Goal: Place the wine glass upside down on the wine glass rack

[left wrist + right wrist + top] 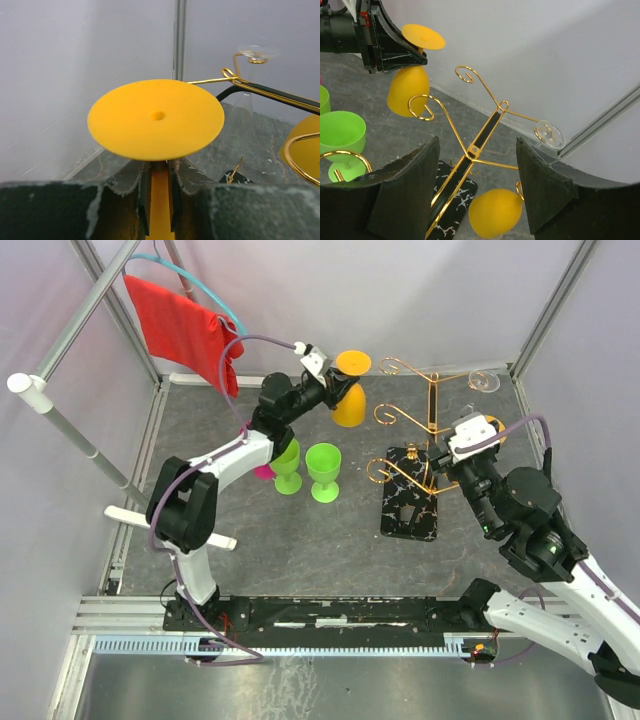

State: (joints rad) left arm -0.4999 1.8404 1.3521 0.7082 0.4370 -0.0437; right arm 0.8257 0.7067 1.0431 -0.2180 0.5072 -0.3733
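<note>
Stem pinched in your left gripper (159, 170), fingers closed right down with only that stem between them, and the orange wine glass (348, 405) is flipped: foot up, bowl down, held in the air at roughly 12 o'clock over the table. The wine glass rack (433, 410) stands at 3 o'clock of it, near but apart. Its nearest scroll arm (388, 415) curls just beside the bowl, with no contact that shows. So the pick and the inversion look done. What's left, by my read, is sliding the stem into a free scroll, letting the foot settle on the wire, and releasing. Your right gripper (477, 145) waits at the rack's 5 o'clock, fingers spread wide and holding nothing; the rack's post shows between them in its own view. Another orange glass (495, 212) and a clear glass (549, 134) hang on the rack, so aim for an empty arm. Two green glasses (323, 470) stand at 7 o'clock of your load, well apart.
</note>
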